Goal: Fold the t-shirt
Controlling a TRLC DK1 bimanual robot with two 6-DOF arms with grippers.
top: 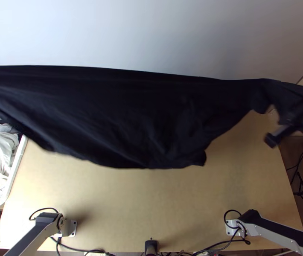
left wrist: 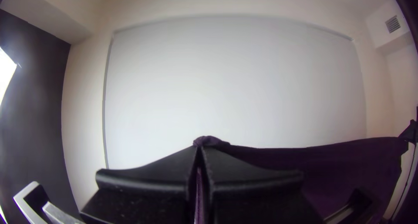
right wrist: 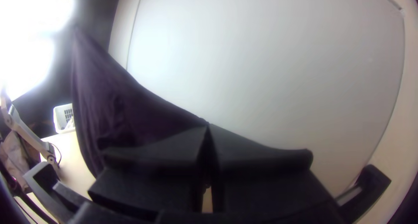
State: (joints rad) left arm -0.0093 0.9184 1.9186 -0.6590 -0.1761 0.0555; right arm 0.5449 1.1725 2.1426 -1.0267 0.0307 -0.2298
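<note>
My right gripper [top: 298,117] is at the right edge of the top view, beside one end of the black t-shirt [top: 130,115]. The shirt is held up above the table, its upper edge pulled long across the picture and its lower part hanging loose. In the left wrist view, my left gripper [left wrist: 200,149] is shut on a bunched bit of the shirt [left wrist: 348,163], which stretches away toward the other arm. The right wrist view has my right gripper [right wrist: 208,127] shut on the shirt's edge, with the dark cloth [right wrist: 130,115] running off from the fingertips.
A white basket [top: 17,168] with light clothes stands at the table's left side. Bare wood of the table [top: 117,205] lies between the arms' bases. Cables run along the near edge, and a pale wall [top: 151,34] rises behind.
</note>
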